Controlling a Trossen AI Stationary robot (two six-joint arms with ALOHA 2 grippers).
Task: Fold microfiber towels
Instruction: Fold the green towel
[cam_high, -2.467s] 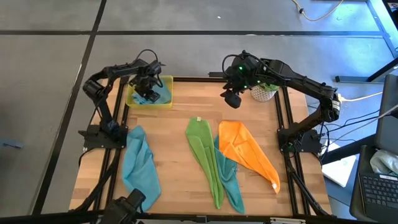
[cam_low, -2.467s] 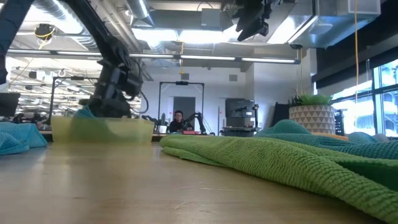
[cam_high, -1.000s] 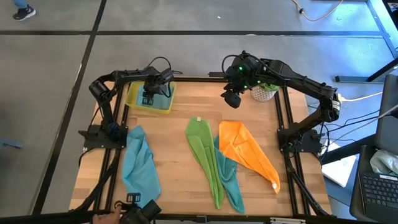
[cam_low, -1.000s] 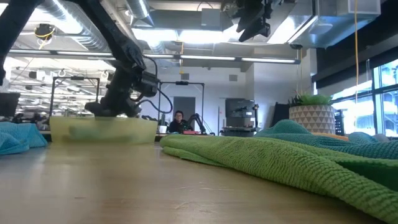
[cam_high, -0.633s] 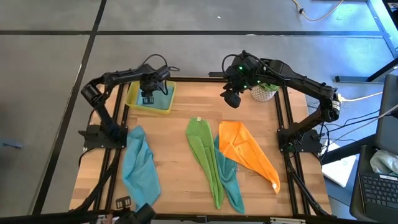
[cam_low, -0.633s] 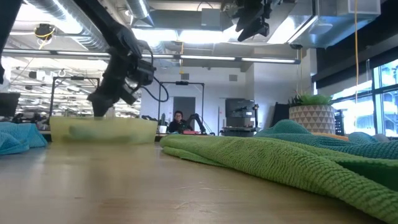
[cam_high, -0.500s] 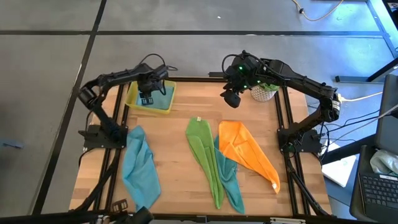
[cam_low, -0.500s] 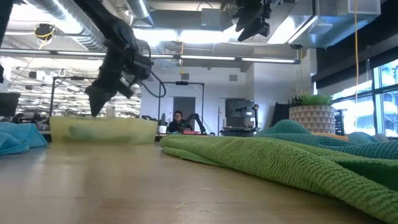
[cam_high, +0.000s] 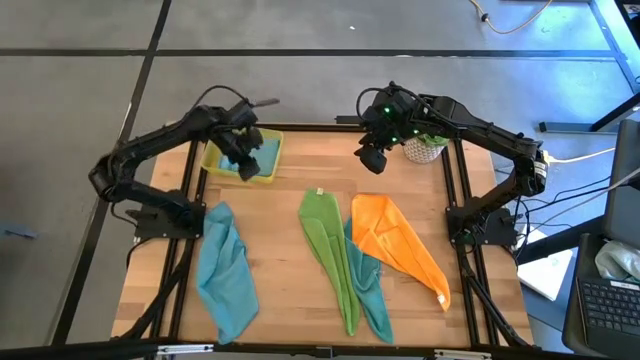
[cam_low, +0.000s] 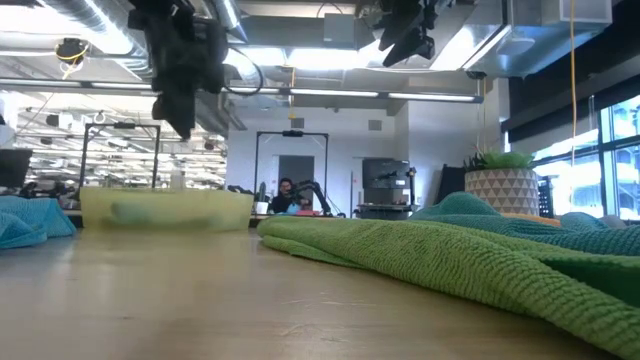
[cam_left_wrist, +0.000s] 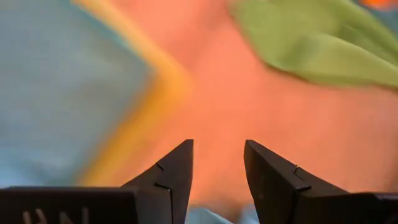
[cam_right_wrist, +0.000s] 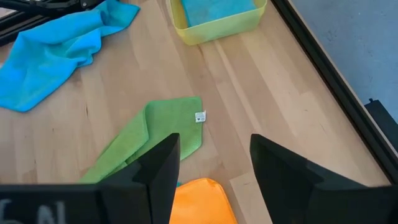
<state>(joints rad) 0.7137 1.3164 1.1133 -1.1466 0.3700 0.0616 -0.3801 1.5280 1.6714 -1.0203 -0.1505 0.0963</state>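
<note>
A folded light blue towel (cam_high: 264, 152) lies in the yellow-green tray (cam_high: 212, 160) at the table's far left. My left gripper (cam_high: 244, 160) hangs open above the tray, touching nothing; its wrist view shows its fingers (cam_left_wrist: 217, 163) apart over the tray rim (cam_left_wrist: 152, 102). A crumpled light blue towel (cam_high: 225, 270) lies at the near left. The lime green towel (cam_high: 328, 245), teal towel (cam_high: 372, 295) and orange towel (cam_high: 400, 245) lie overlapping in the middle. My right gripper (cam_high: 372, 155) waits open, high over the far middle.
A white potted plant (cam_high: 425, 148) stands at the far right corner. Bare wood shows between the tray and the lime green towel (cam_right_wrist: 155, 134), and along the table's near left. The black frame rails run along both sides of the table.
My left gripper has risen out of the tray, rolling about its own axis and tipping to point more steeply down. It stays open and has carried nothing up. The folded light blue towel has stayed in the tray.
</note>
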